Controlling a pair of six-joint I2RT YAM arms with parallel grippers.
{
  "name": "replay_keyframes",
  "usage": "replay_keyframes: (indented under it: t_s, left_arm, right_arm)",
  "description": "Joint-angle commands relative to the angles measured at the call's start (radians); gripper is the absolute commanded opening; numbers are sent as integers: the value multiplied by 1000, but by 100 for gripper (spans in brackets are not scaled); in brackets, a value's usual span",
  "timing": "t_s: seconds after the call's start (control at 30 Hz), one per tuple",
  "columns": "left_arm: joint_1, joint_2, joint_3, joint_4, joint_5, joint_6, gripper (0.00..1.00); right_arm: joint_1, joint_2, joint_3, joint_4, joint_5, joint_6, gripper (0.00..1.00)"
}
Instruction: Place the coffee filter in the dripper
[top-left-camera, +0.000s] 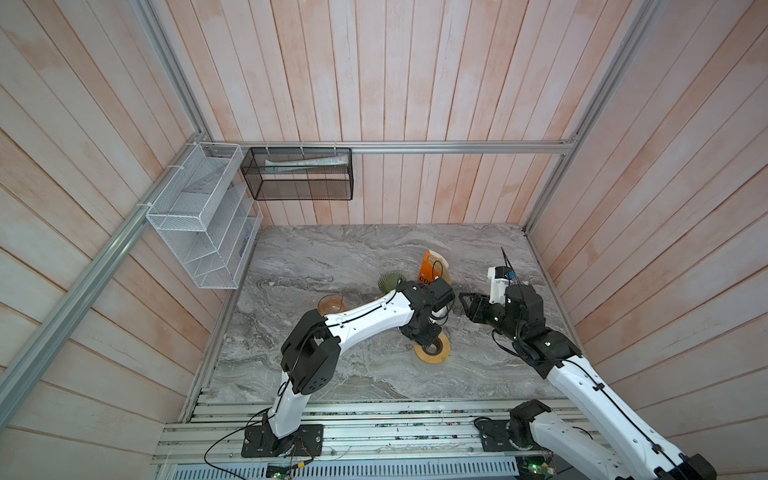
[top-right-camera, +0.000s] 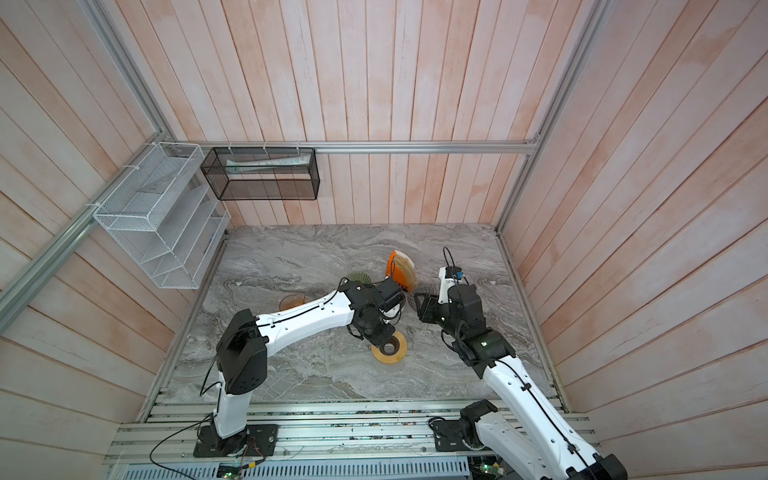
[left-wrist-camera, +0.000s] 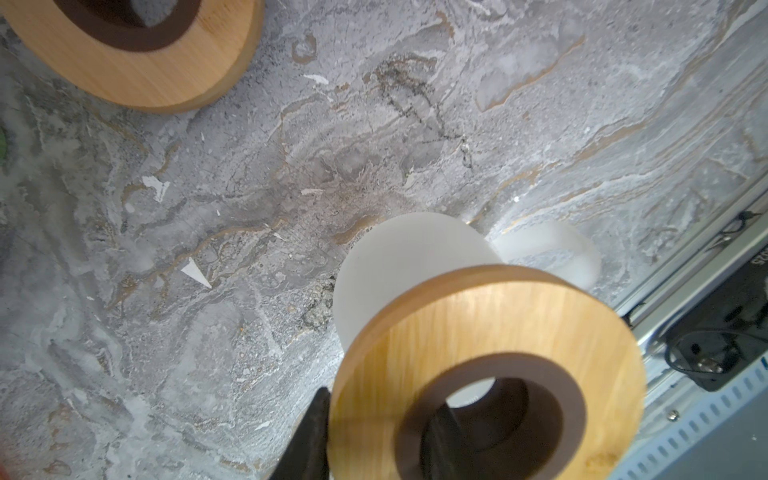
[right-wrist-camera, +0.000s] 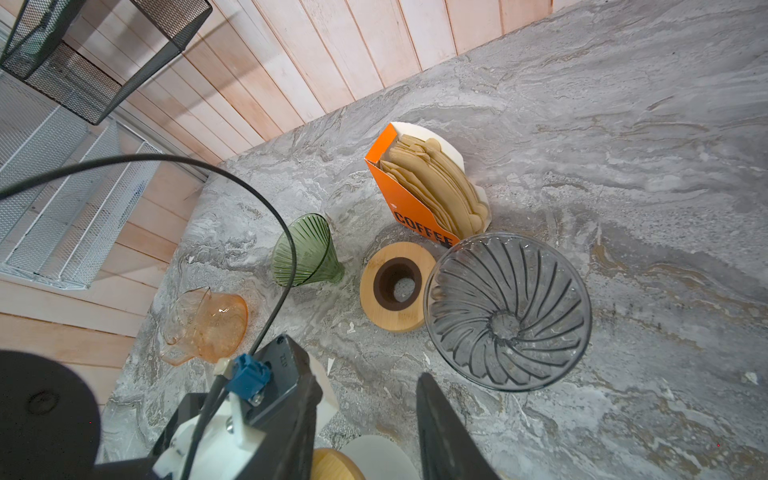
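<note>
From left to right in the right wrist view, an orange-tinted glass vessel (right-wrist-camera: 208, 324), a green ribbed glass cone dripper (right-wrist-camera: 305, 251) standing upright, a loose wooden ring with a dark collar (right-wrist-camera: 395, 286), an orange cardboard box (right-wrist-camera: 409, 208) packed with tan paper coffee filters (right-wrist-camera: 436, 183), and a clear ribbed glass dripper (right-wrist-camera: 507, 309), mouth-up and empty, sit close together. Every filter I can see is in the box, at upper centre of that frame. The left pincer (left-wrist-camera: 380, 411) seems clamped on a second wooden ring (left-wrist-camera: 498, 332) atop a frosted white cup (left-wrist-camera: 407, 266), one finger outside and one in the hole, though the frame edge cuts the grip off. The right pincer (top-left-camera: 464, 305), right of centre in a top view, hangs partly spread and empty. The task looks barely begun: drawing a filter and seating it in a dripper remain.

The grey marbled counter (top-left-camera: 332, 257) is flecked with small white chips (left-wrist-camera: 195, 272). At upper left, a white wire rack (top-left-camera: 199, 232) and a black mesh basket (top-left-camera: 297, 174) hang on pale wooden plank walls (top-left-camera: 415, 83).
</note>
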Motion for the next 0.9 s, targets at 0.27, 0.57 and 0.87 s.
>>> replay_keyframes:
  t_s: [0.27,0.57,0.87]
  left_arm:
    - [-4,17,29,-2,-3,11,23]
    - [-4,13,34,-9,-14,13,36]
    - [-4,3,44,2,-8,11,42]
  right_arm:
    - [-5,4,-14,19,-9,7,41]
    - [-6,4,-17,19,-11,10,41]
    - [-5,5,-18,21,-13,11,41]
